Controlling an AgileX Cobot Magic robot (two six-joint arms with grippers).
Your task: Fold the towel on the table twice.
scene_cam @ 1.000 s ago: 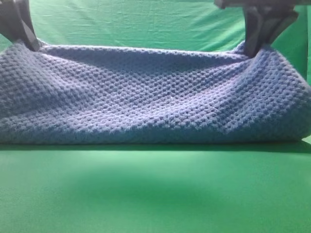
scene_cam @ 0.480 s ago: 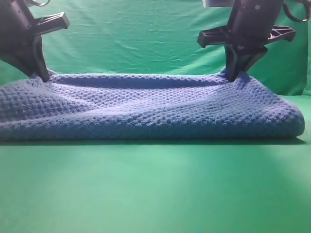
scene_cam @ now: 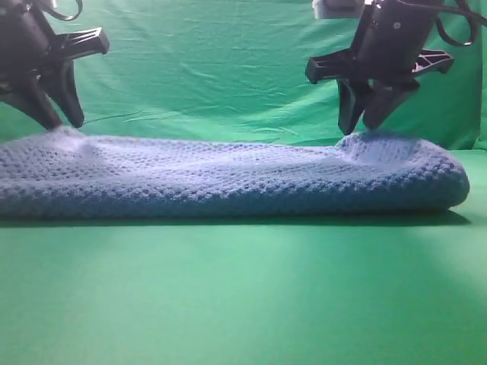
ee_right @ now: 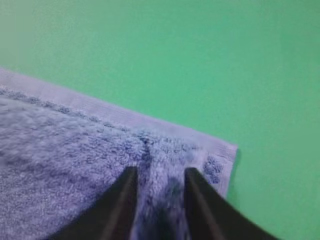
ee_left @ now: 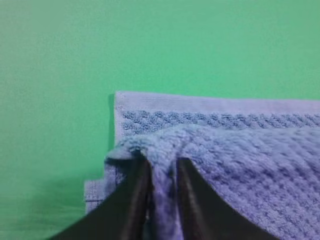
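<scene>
My left gripper (ee_left: pixel 159 172) has its jaws parted narrowly with a ridge of towel (scene_cam: pixel 228 179) standing between them; the right gripper (ee_right: pixel 159 182) looks the same, though blur there leaves me unsure it grips anything. Both sit at the back corners of the towel, which lies doubled along the table (scene_cam: pixel 243 296). I judge the first fold laid; next I must lift clear and regrasp for the second.

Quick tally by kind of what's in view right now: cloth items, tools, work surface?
Towel: 1, blue-grey, lying folded
Green backdrop cloth: 1
Tools: 2, left tool and right tool, each above a towel corner
Table: 1, green
Total: 5
</scene>
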